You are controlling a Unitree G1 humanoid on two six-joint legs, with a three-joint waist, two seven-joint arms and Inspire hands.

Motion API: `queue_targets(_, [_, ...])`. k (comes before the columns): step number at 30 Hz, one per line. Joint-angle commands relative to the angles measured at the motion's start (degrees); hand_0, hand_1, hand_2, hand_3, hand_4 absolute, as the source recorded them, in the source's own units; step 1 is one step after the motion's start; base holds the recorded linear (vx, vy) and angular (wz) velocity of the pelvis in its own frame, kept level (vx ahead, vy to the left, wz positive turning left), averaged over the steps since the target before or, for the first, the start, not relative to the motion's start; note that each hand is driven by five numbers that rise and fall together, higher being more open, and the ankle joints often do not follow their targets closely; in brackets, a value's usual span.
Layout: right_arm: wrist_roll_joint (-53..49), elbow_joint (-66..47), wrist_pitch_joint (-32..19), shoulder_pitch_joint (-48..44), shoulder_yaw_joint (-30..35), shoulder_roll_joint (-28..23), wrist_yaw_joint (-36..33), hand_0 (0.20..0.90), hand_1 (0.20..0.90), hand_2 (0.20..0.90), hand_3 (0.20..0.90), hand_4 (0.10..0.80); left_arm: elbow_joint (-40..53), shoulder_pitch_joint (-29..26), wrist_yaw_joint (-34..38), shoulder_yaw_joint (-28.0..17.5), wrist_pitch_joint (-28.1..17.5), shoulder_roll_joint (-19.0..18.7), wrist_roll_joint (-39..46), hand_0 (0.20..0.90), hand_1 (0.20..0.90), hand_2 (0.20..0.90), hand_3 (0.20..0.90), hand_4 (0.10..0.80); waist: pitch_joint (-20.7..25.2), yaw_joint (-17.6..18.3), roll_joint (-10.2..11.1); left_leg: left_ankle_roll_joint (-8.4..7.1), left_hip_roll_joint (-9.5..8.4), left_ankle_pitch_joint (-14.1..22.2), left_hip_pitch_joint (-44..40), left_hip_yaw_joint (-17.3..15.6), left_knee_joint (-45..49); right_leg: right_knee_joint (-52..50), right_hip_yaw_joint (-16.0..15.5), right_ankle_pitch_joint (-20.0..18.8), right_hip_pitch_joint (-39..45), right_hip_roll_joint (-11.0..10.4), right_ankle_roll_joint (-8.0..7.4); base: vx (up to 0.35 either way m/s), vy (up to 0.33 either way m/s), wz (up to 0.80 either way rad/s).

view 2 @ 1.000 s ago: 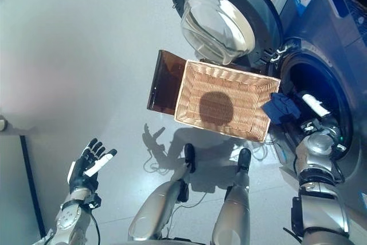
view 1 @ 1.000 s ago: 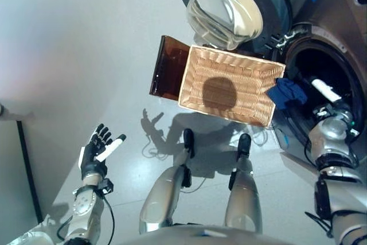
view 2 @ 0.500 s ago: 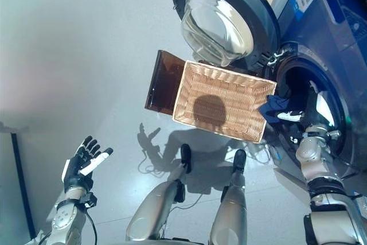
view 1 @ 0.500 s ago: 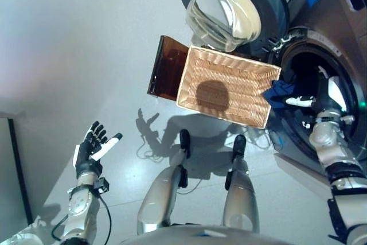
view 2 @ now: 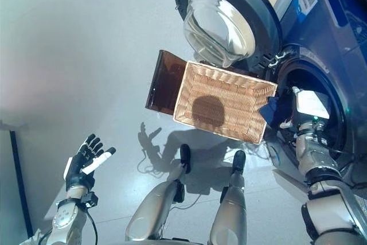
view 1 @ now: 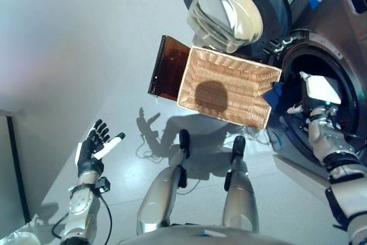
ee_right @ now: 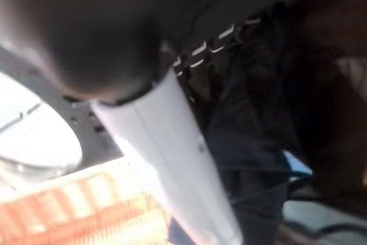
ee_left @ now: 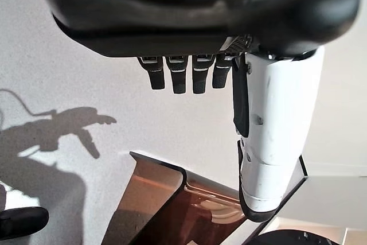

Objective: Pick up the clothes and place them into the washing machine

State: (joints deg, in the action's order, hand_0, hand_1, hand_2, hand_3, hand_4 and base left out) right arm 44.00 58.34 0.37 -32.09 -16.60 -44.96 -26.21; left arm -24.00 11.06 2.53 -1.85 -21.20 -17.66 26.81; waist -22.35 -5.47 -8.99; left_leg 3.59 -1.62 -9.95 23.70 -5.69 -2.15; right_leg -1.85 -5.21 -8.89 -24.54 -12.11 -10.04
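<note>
At washing machine (view 1: 321,55) mouth: right hand (view 1: 312,93), open beside blue garment (view 1: 276,93).

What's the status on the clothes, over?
Right hand inside drum opening, fingers hidden. Blue garment draped over drum lip. Left hand open, idle. Basket looks empty.

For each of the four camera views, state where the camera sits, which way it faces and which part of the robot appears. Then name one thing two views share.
Left eye view: on the head, looking down at the wicker basket, washing machine, both arms.
Right eye view: beside it, same scene.
Left wrist view: behind the left hand, facing floor and brown panel.
Right wrist view: behind the right hand, facing the blue garment.
Shared: the basket, in both eye views.
</note>
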Motion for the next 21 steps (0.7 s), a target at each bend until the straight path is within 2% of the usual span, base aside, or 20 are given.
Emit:
queue_targets(1, [3.61, -0.03, 3.21, -3.15, -4.19, -6.13, -3.22, 0.9, 0.9, 0.9, 0.9, 0.8, 4.46, 2.58, 1.37, -2.49, -4.63, -2.56, -0.46, 0.9, 0.9, 0.9, 0.9, 0.8, 4.69, -1.3, -0.23, -5.89, 0.51, 1.95, 4.57, 2.52, 2.67, -3.62, -1.25, 1.7, -5.78, 2.93, 4.58, -0.015, 0.001, 0.04])
queue_targets(21, [8.75, 6.5, 9.76, -15.0, -11.73, -5.51, -1.73, 0.9, 0.9, 0.9, 0.9, 0.8, 9.61, 3.39, 1.87, -2.89, -4.22, -4.69, -1.15, 0.9, 0.9, 0.9, 0.9, 0.8, -0.31, -2.38, -0.85, -6.3, 0.26, -0.77, 8.08, 3.37, 1.02, -3.9, -1.7, -0.04, -10.29, 2.7, 4.51, -0.033, 0.004, 0.02])
